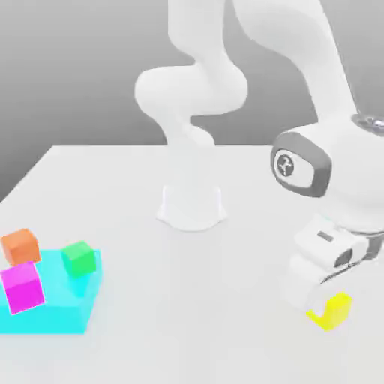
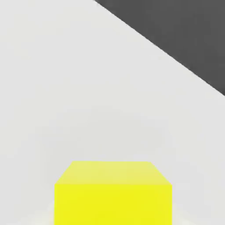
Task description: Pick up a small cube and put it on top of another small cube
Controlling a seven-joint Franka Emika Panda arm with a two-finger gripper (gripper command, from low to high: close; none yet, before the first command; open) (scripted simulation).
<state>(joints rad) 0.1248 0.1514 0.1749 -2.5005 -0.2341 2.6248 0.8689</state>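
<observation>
Yellow cube point(image 1: 331, 311): low on the exterior view's right; probably light, stiff, not fragile.
End effector point(image 1: 324, 304): clenched on the yellow cube.
Cube sides: best hold, opposite flat faces, centred against slipping.

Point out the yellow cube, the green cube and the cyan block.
Yellow cube point(image 2: 113, 204): hand view, broad bright face.
Green cube point(image 1: 79, 259): exterior view, middle of the cube.
Cyan block point(image 1: 45, 319): exterior view, front side.

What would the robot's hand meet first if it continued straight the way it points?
The yellow cube sits right at the hand's tip, probably already between its fingers; beyond it, seemingly the white table.
</observation>
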